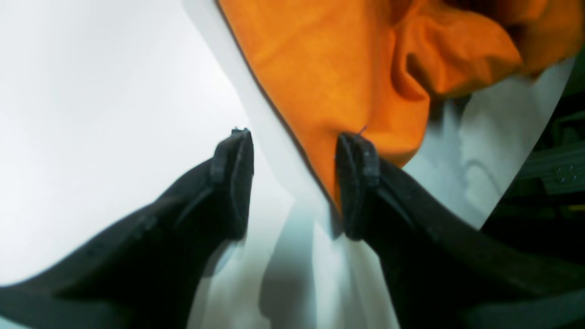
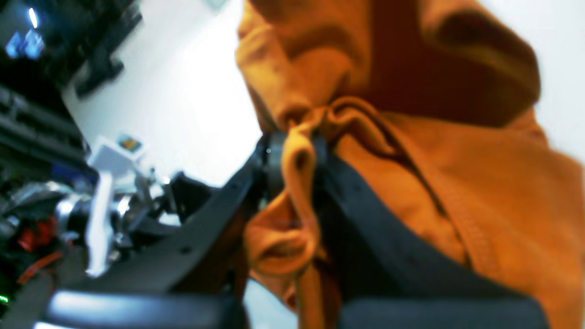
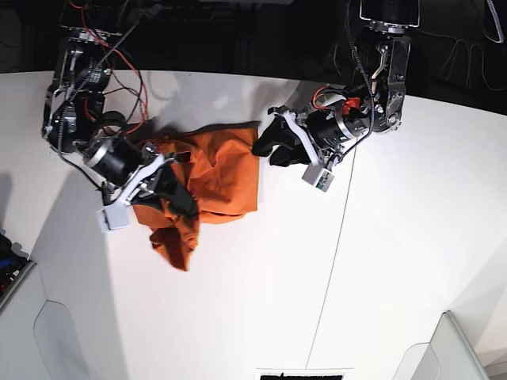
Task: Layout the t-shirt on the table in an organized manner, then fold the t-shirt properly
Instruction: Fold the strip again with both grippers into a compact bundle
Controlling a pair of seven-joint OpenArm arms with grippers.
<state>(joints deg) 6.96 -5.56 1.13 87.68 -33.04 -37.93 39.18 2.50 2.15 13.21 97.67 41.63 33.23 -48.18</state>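
The orange t-shirt (image 3: 228,170) lies crumpled on the white table (image 3: 261,293), one part spread flat and the rest bunched toward the front left. My right gripper (image 3: 168,184) is at the shirt's left side, shut on a fold of the t-shirt (image 2: 457,192); in the right wrist view the cloth is pinched between the right gripper's (image 2: 297,153) fingers. My left gripper (image 3: 265,146) sits at the shirt's far right corner, open. In the left wrist view the t-shirt (image 1: 329,68) ends in a corner beside one finger (image 1: 358,183) of the left gripper (image 1: 297,183), with nothing clamped.
A thin dark seam (image 3: 333,253) runs across the table right of the shirt. The table's back edge (image 3: 222,77) borders a dark area with cables. A grey edge piece (image 3: 455,348) sits at the front right and another (image 3: 14,279) at the left.
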